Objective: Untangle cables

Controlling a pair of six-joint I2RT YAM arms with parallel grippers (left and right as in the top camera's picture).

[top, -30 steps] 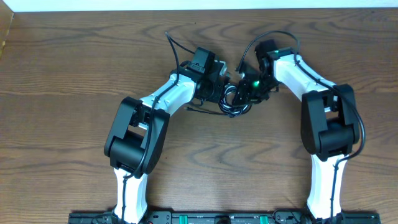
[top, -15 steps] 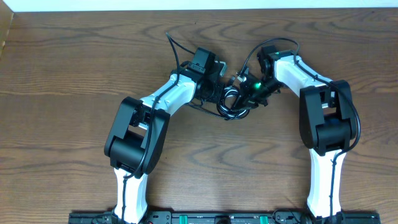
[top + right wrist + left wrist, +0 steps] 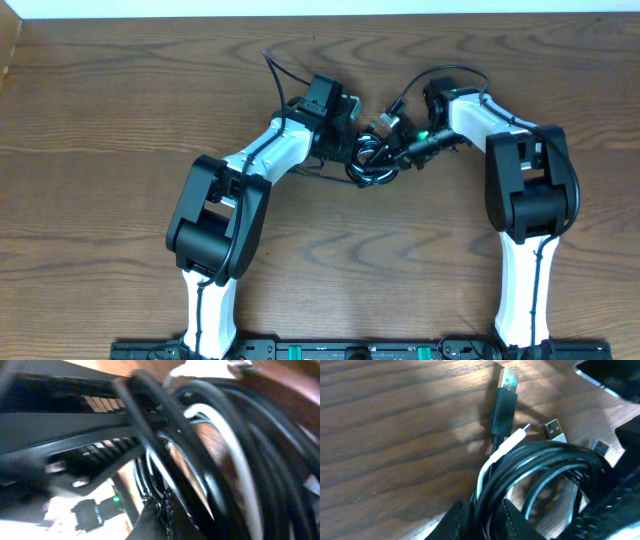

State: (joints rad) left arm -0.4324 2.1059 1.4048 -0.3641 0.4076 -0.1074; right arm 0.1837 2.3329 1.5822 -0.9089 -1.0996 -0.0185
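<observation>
**Cable bundle not yet separated**

Overhead: the cables (image 3: 372,160) are seen as one knotted clump on the desk (image 3: 120,120), toward 12 o'clock from its centre, between the left arm (image 3: 270,150) and the right arm (image 3: 480,115). Nothing is laid apart, so nearly all the work is judged to be left.

Left wrist: the left jaws are clenched around the bundle, a white cord (image 3: 501,450) among black strands. Silver plugs (image 3: 508,379) are fanned toward 12 o'clock, detail lost from above.

Right wrist: blurred coils fill the view. The right jaws are closed, but whether a strand is pinched cannot be told.

White-shelled left arm (image 3: 262,152) and right arm (image 3: 478,112), black joint housings (image 3: 210,225), thin black cords (image 3: 455,71), green light (image 3: 424,131) at right wrist
</observation>
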